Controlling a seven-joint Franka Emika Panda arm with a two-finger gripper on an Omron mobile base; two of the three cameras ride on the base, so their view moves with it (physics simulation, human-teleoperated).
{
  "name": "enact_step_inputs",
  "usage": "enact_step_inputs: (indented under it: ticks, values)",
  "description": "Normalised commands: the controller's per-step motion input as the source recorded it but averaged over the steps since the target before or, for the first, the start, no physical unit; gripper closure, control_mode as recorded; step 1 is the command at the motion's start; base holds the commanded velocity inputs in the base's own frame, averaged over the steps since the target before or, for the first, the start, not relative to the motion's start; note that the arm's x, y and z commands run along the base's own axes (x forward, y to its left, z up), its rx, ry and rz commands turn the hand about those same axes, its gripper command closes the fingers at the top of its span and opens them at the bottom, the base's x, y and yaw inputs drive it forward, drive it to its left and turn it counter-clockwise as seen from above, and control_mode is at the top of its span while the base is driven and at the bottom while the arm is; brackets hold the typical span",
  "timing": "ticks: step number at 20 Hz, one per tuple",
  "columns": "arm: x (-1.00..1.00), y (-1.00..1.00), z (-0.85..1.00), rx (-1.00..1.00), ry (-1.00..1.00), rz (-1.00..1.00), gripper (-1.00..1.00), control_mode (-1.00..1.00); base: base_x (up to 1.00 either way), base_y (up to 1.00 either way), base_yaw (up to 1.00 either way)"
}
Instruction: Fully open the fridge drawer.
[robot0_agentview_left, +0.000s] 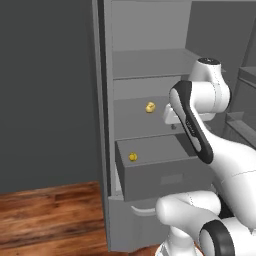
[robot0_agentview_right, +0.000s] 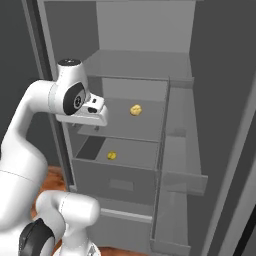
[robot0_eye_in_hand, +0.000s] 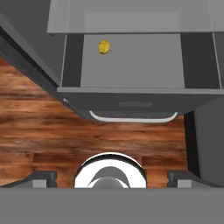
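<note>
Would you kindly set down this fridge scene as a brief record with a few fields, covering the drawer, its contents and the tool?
drawer: wide plain grey open-topped fridge drawer, pulled partly out of the fridge body
drawer handle: small recessed rectangle in the flat front panel
drawer contents: small yellow round item on the drawer floor
shelf above: thin flat grey shelf bearing a second small yellow item
below drawer: grey panel with a pale curved handle
tool: two dark tips spread wide apart, above the drawer, holding nothing
floor: brown wooden planks
</note>
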Motion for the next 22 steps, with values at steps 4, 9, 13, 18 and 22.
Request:
enact_step_inputs:
  ticks: [4, 9, 13, 18, 22]
  values:
    - [0.00, 0.00, 0.00, 0.00, 0.00, 0.00, -1.00, 1.00, -0.47, -0.06, 0.00]
    - [-0.04, -0.01, 0.00, 0.00, 0.00, 0.00, -1.00, -1.00, -0.16, -0.03, 0.00]
    - [-0.02, -0.03, 0.00, 0.00, 0.00, -0.01, -1.00, -1.00, 0.00, 0.00, 0.00]
    - [0.29, -0.05, -0.03, 0.00, 0.00, 0.00, -1.00, -1.00, 0.00, 0.00, 0.00]
    - [0.54, -0.12, -0.40, 0.00, 0.00, 0.02, -1.00, -1.00, 0.00, 0.00, 0.00]
